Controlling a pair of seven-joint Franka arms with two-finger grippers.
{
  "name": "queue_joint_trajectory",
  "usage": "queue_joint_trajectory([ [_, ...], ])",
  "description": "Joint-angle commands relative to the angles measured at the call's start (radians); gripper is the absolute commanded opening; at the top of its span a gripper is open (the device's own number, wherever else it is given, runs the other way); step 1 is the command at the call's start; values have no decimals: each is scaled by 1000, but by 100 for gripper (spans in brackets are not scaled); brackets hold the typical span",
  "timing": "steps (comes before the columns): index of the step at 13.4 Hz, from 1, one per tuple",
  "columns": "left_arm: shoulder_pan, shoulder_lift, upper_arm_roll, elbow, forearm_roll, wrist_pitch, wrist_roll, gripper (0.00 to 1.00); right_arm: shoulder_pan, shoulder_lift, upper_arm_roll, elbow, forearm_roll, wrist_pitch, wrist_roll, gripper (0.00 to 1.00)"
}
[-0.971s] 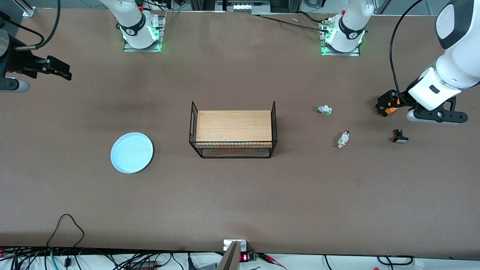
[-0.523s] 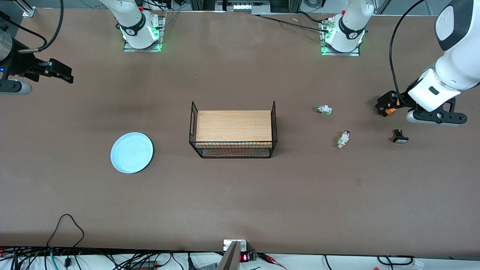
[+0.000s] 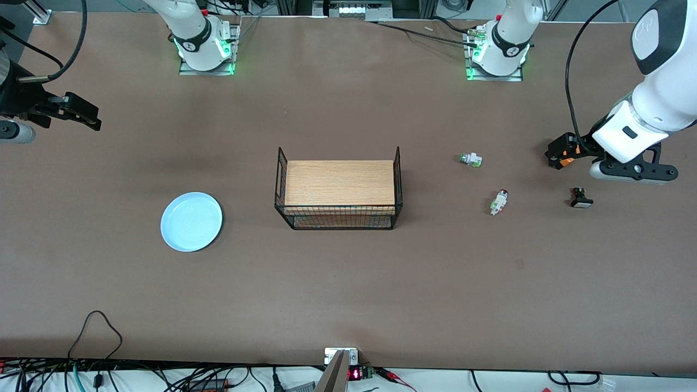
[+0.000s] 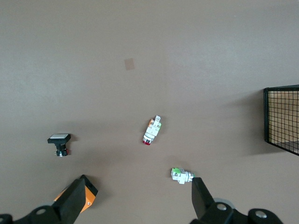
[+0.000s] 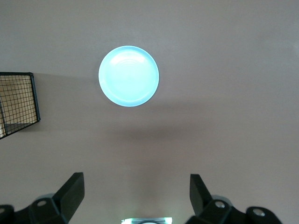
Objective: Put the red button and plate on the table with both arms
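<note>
The red button [image 3: 499, 201] lies on its side on the brown table [image 3: 348, 283], toward the left arm's end; it also shows in the left wrist view [image 4: 152, 130]. The light-blue plate [image 3: 191, 221] lies flat on the table toward the right arm's end and shows in the right wrist view [image 5: 128, 76]. My left gripper [image 3: 562, 152] hangs open and empty in the air, off to the side of the small switches [image 4: 139, 198]. My right gripper [image 3: 81, 113] hangs open and empty above bare table near the right arm's end [image 5: 135, 193].
A black wire basket [image 3: 338, 188] with a wood floor stands mid-table. A green-silver switch [image 3: 470, 159] lies farther from the front camera than the red button. A black switch [image 3: 581, 198] lies under the left arm. Cables run along the front edge.
My right gripper has shifted slightly toward the table's front edge. The left arm has barely moved. The plate and the switches lie where they were.
</note>
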Motion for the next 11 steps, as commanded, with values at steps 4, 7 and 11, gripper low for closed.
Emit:
queue_joint_trajectory([
  [4,2,16,-2,29,-14,-5,0,100,-8,11,2,23,-2,-2,0,100],
  [7,1,23,-2,30,-12,-5,-1,100,-8,11,2,23,-4,-5,0,100],
  [11,1,23,-2,30,-14,-5,-1,100,-8,11,2,22,-5,-5,0,100],
])
